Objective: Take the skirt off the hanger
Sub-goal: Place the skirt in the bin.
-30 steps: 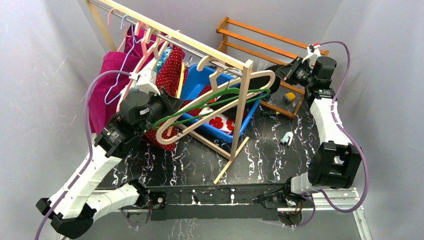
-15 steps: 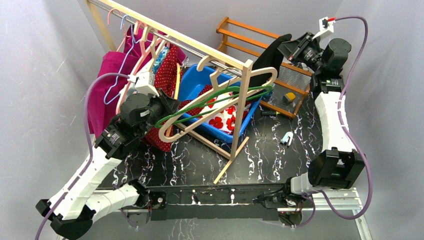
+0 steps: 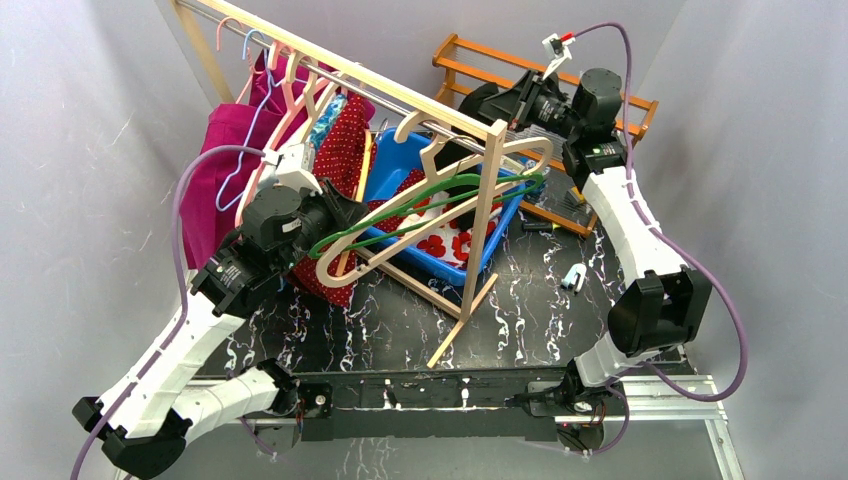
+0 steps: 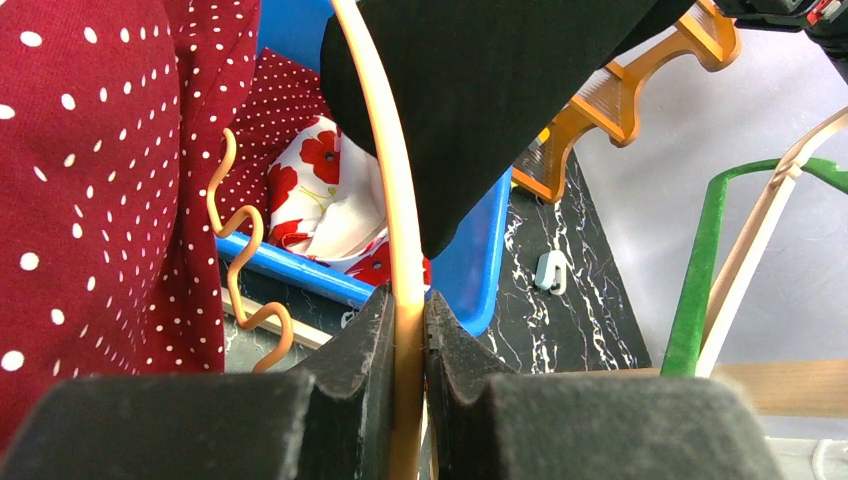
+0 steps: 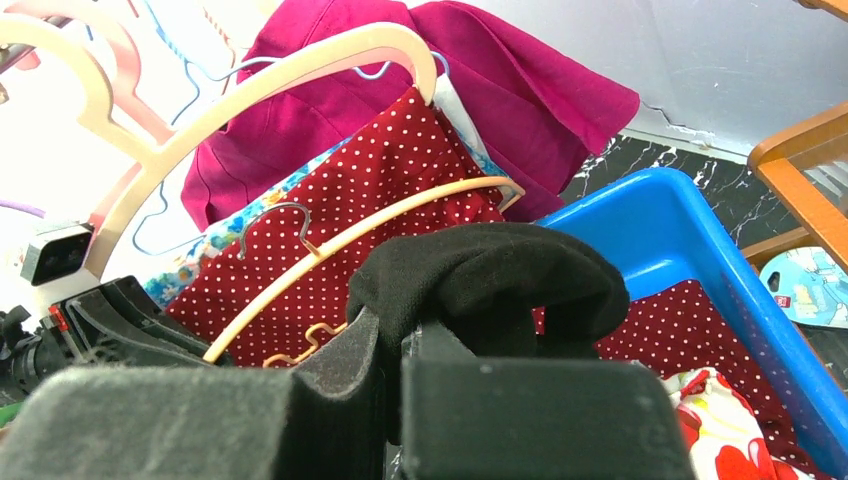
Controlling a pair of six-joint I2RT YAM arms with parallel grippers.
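The left gripper (image 4: 405, 330) has its two fingers pressed together on the thin tan hanger (image 4: 385, 130). It holds the hanger up in the air over the left side of the tabletop (image 3: 520, 320). The right gripper (image 5: 400, 345) is pinching the black skirt (image 5: 490, 270). A fold of the skirt bulges over the top of its fingers. The skirt is high up over the far right part of the tabletop, near the wooden shelf (image 3: 480, 60) at the far edge.

In the left wrist view the skirt hangs behind the hanger, off its arm. It is free, not hooked on the hanger's end.

The job now looks like pulling the skirt clear. To do it well, the left gripper should hold the hanger tight so it does not twist or slip. The right gripper should let go of the skirt over the bin. It should go slowly, so the cloth does not catch.

There is a lot in the way. The rail (image 3: 330, 65) runs close by, and a green hanger (image 3: 400, 205) sits just beside the tan one. The skirt could catch on either. The blue bin (image 3: 395, 165) sits below, so it may be a good place to drop the skirt.
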